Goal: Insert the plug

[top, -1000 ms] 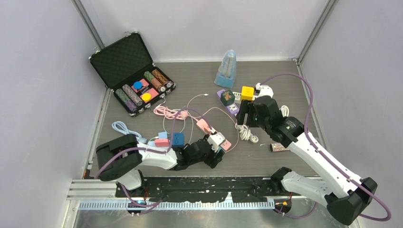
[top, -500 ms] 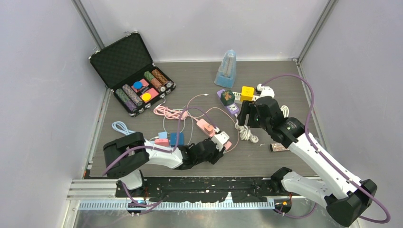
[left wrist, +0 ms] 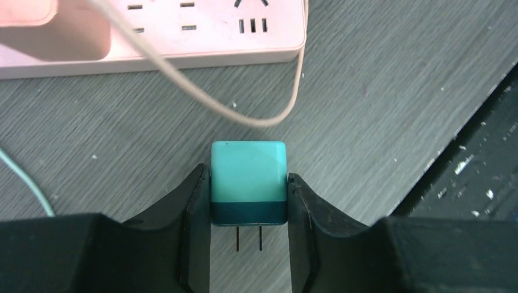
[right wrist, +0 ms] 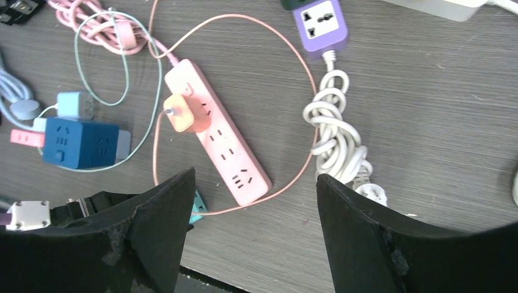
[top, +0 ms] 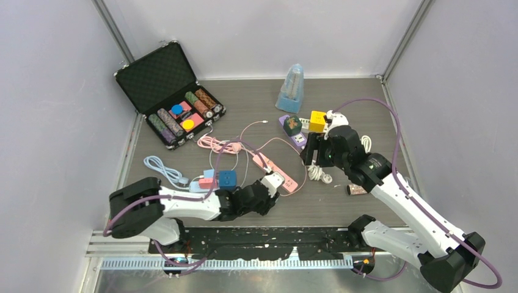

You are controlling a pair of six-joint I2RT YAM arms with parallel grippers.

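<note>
**A:** How many plugs are there?

**B:** One. The teal plug [left wrist: 248,174] sits in the left claw [left wrist: 247,183]. Each of its two fingers [left wrist: 195,207] presses flat against a side, and the jaws are drawn in to the plug's width.

**A:** Which way does it face?

**B:** Its two prongs [left wrist: 248,238] point back toward the wrist camera, and its body points toward the strip. I cannot tell whether it is resting on the table [left wrist: 379,110] or held just off it.

**A:** And the strip?

**B:** There is one pink strip [left wrist: 183,43], lying flat just beyond the plug and not touching it. One thin pink cable [left wrist: 244,116] loops across the gap between them.

**A:** Is anything plugged into it?

**B:** One orange adapter [right wrist: 180,116], set toward the end away from the plug.

**A:** What about the right claw?

**B:** The right claw [right wrist: 253,183] hovers above the table near the strip. Its two fingers are spread wide and it has hold of nothing.

**A:** What else is nearby?

**B:** One white coil [right wrist: 339,140] lies just beside the strip, with one purple socket [right wrist: 321,21] at its far end. One blue cube [right wrist: 79,143] sits on the strip's other side.
</note>
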